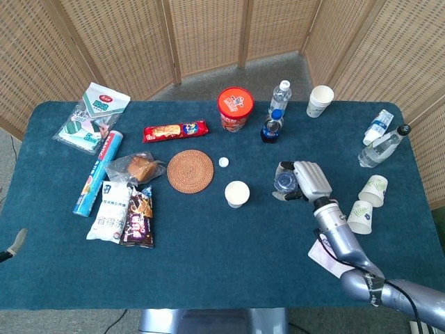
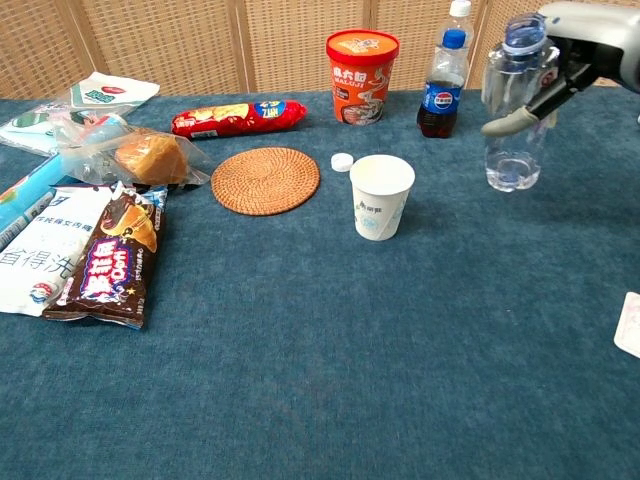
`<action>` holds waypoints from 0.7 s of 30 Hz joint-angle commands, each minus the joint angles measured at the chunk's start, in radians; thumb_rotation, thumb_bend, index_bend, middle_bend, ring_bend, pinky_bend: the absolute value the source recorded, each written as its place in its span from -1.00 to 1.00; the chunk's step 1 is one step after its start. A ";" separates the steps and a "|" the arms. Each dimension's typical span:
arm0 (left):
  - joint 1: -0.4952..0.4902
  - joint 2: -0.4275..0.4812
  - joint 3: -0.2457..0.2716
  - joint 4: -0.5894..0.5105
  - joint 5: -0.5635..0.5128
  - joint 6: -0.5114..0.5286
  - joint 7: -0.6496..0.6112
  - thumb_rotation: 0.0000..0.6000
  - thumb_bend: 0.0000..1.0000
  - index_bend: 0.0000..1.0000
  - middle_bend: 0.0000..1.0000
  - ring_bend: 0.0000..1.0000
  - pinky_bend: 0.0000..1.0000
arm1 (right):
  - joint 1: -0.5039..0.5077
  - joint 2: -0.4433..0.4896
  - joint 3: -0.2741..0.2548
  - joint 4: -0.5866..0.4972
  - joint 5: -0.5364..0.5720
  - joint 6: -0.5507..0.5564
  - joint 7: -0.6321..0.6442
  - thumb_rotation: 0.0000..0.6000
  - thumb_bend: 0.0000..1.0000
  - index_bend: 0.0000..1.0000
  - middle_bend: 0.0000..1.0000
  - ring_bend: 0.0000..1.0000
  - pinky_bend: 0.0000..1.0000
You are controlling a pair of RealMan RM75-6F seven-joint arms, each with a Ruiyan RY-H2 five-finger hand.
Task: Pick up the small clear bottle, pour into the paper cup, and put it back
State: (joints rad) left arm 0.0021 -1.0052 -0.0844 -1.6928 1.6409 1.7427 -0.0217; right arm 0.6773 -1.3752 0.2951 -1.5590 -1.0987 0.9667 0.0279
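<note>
The small clear bottle (image 1: 284,182) (image 2: 515,110) has no cap and stands upright in the grip of my right hand (image 1: 308,179) (image 2: 585,40), whose fingers wrap it from the right. It is a short way to the right of the white paper cup (image 1: 237,193) (image 2: 381,196), which stands open-topped mid-table. I cannot tell whether the bottle's base touches the cloth. A white cap (image 1: 223,162) (image 2: 342,161) lies behind the cup. A grey sliver at the left edge of the head view may be my left hand (image 1: 14,244); its state is unclear.
Behind the cup stand a cola bottle (image 2: 441,88) and a red noodle tub (image 2: 361,62); a woven coaster (image 2: 265,180) lies left of the cup. Snack packets (image 2: 95,250) fill the left. Two cups lie tipped (image 1: 367,202) at the right, near bottles (image 1: 381,142) and a card (image 1: 325,253).
</note>
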 commanded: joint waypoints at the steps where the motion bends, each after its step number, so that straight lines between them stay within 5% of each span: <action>1: 0.001 -0.001 0.002 0.002 -0.001 -0.001 -0.002 0.24 -0.24 -0.82 -0.85 -0.99 -0.91 | 0.034 -0.028 0.011 0.005 0.028 0.026 -0.086 1.00 -0.52 0.21 0.21 0.21 0.31; 21: 0.002 -0.003 0.011 0.007 0.008 -0.002 -0.008 0.23 -0.24 -0.83 -0.85 -1.00 -0.91 | 0.133 -0.141 -0.019 0.131 -0.010 0.085 -0.364 1.00 -0.49 0.21 0.21 0.21 0.31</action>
State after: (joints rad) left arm 0.0037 -1.0079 -0.0737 -1.6858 1.6495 1.7405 -0.0301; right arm 0.8035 -1.5076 0.2813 -1.4397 -1.0971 1.0422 -0.3222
